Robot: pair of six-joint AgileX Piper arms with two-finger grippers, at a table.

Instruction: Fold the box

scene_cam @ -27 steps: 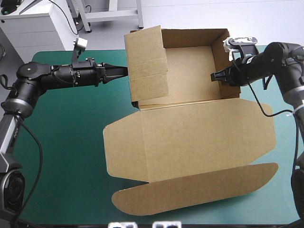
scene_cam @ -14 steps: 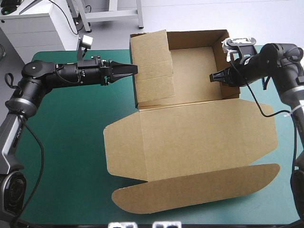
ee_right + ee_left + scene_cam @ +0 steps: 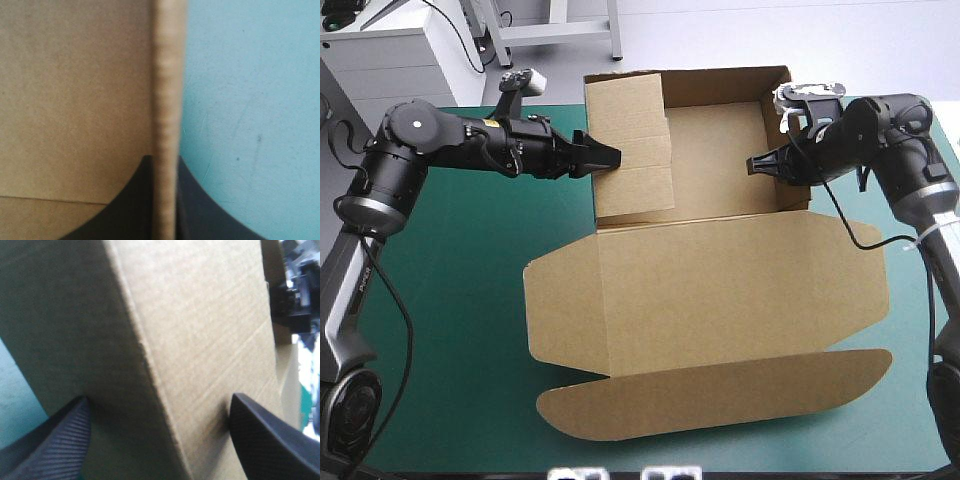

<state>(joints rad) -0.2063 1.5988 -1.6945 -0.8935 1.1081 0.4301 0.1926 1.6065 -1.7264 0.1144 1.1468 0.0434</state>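
Overhead first: brown box (image 3: 720,150) on the teal-green bench (image 3: 440,300), tray part toward the far edge, back wall (image 3: 720,82) and right wall (image 3: 785,195) upright, bare board floor showing inside. Left wall (image 3: 635,190) a creased panel, raised and leaning in over the tray. Lid (image 3: 720,290) flat toward the near edge, broad, with angled corners and a long round-ended tuck flap (image 3: 720,400) past its crease. Left hand (image 3: 610,156) at the outer face of the left wall; right hand (image 3: 756,165) at the right wall, tip inside the tray. Next, from the left wrist: matte box (image 3: 210,330) board with fine corrugation lines filling the scene, bent along one soft ridge; left hand (image 3: 160,399) released, black fingers (image 3: 55,440) spread wide with that ridge between them, contact unclear. Lastly, from the right wrist: right hand (image 3: 165,167) clenched on the box (image 3: 75,100), the wall's pale raw edge running straight out from between the black fingers (image 3: 132,205), smooth brown inner face on one side, teal-green bench (image 3: 250,100) cover on the other.
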